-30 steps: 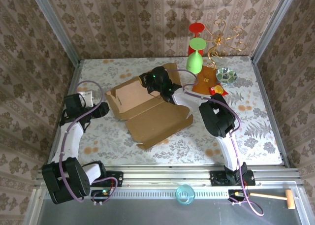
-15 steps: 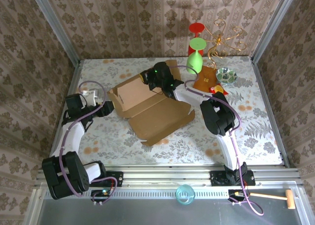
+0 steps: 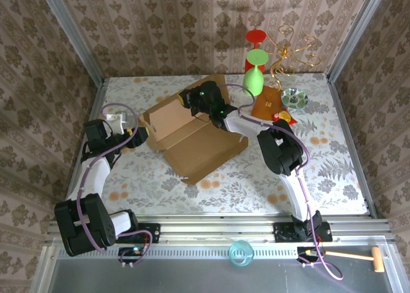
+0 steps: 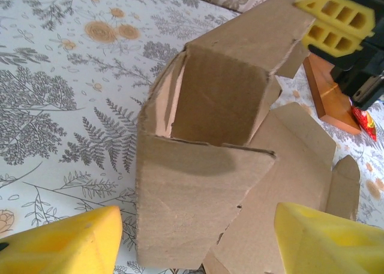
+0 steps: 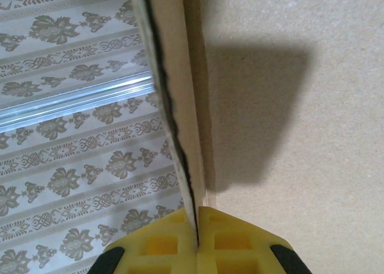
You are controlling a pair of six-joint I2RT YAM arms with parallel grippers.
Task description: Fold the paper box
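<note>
Just ahead of the left hand, spread wide with nothing held: the near end wall of the paper box, standing up off the tabletop, set between the yellow fingers and apparently touching neither. Looks loose, with a slack flap leaning out on the right side. Likely to buckle or crease the wrong way if squeezed off-centre, or to be shoved along the tabletop if pushed before being gripped.

Farther out, past the open cavity: the right hand, clamped shut on the thin edge of the far wall. Only a narrow bite on one layer of cardboard; could slip off or tear that edge under any pull from the left.

Beyond that hand: an orange-brown square piece and a green goblet, near enough to be knocked by a sliding box.
</note>
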